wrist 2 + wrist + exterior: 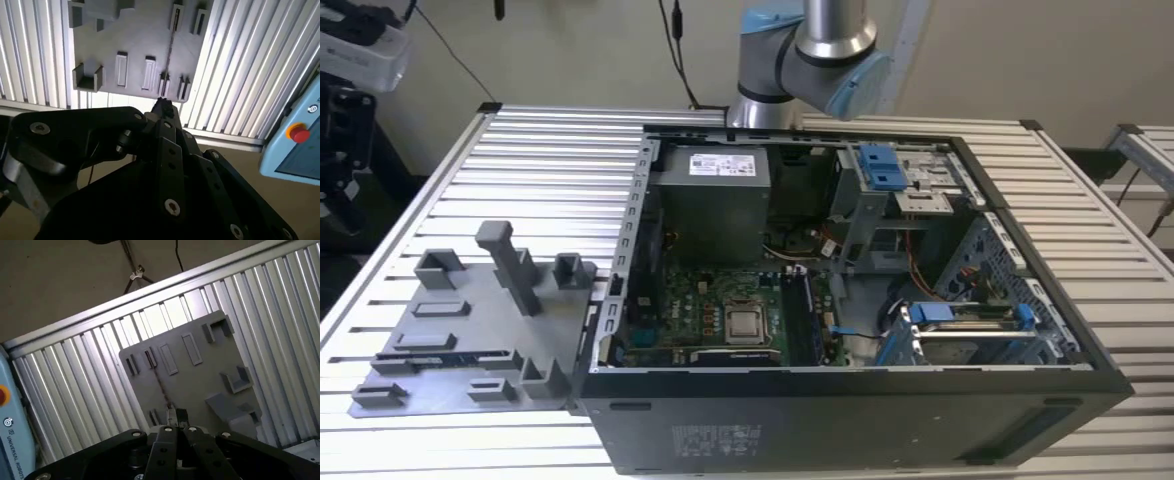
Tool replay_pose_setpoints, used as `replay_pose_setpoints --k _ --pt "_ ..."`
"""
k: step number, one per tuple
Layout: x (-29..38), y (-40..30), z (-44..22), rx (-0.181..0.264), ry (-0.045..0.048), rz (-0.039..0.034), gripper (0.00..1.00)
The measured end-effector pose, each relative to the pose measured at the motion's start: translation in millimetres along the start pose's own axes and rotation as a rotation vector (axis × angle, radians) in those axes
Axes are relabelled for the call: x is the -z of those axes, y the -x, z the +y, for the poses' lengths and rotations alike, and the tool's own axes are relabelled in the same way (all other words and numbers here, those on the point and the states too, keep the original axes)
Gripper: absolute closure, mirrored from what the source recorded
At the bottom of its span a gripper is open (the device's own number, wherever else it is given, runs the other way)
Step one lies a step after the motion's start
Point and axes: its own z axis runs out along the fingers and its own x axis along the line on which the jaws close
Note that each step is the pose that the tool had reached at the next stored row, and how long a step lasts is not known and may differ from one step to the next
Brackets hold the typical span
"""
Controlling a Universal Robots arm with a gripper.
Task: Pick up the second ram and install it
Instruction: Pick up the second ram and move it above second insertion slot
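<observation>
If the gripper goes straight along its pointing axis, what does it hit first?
Most likely the second ram, the thin dark strip standing on edge in the grey holder tray. It lines up just ahead of the gripper in the second wrist view. The gap between them is unclear.

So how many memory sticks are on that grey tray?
1. The second ram stands on edge in the grey holder tray, at the exterior view's left. The tray's blocks could hide another.
</observation>
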Motion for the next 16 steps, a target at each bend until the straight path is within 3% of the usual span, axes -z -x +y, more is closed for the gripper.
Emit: replay_pose_setpoints --k 16 --pt "-1.4 0.0 0.0 0.287 -0.0018 0.0067 0.89"
